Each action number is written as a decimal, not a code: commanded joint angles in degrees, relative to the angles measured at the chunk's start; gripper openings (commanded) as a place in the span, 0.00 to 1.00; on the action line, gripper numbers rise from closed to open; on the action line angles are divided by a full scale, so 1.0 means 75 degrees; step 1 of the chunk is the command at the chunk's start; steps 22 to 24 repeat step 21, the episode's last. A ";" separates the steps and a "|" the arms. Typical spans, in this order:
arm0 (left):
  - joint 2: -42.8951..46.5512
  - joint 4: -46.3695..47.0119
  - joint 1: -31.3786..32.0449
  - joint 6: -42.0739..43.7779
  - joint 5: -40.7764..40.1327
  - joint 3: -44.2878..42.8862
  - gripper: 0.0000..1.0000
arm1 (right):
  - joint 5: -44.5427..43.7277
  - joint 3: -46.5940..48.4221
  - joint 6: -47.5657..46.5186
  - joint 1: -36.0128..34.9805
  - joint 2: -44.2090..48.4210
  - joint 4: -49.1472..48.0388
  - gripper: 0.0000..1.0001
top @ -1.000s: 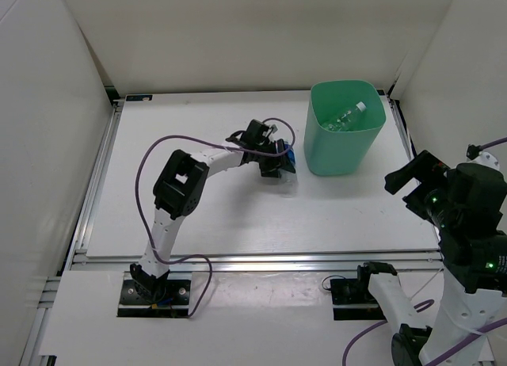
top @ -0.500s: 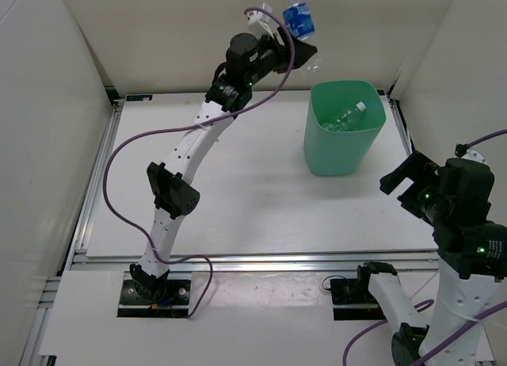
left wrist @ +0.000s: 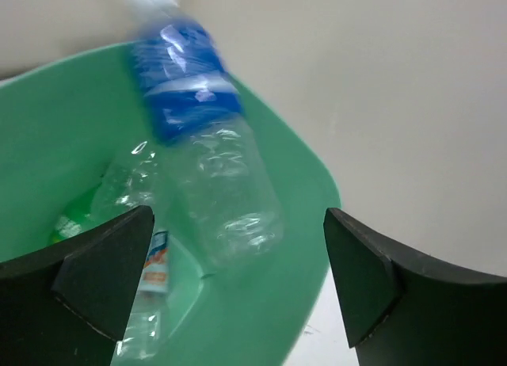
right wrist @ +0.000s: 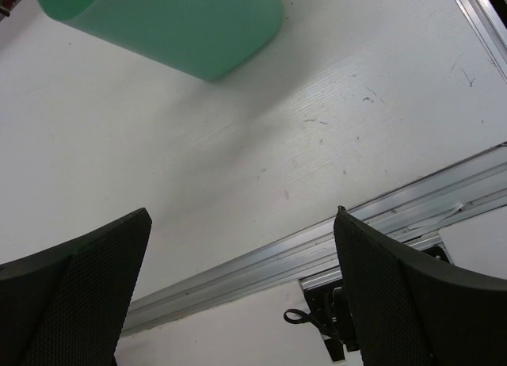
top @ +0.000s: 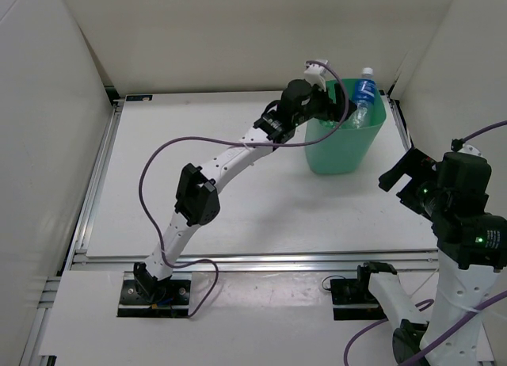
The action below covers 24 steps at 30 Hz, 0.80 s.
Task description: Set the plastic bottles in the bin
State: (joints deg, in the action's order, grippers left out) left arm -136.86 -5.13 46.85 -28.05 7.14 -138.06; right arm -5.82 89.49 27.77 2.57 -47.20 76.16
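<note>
The white tabletop (top: pixel 238 215) (faintly scuffed on its right side) carries the mint-green bin (top: pixel 342 150), standing upright near its far right corner. An aluminium rail (top: pixel 261 261) borders its near edge.

The left arm (top: pixel 230 160) slants across my worktop (top: pixel 127 192) to the far-right bin (top: pixel 341 156); I see bare room left of it.
</note>
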 commanded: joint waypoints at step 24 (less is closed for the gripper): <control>0.9724 -0.0640 -0.0282 0.1080 -0.4653 1.0624 1.00 | 0.1292 -0.0213 -0.0444 0.0021 -0.0492 -0.0967 1.00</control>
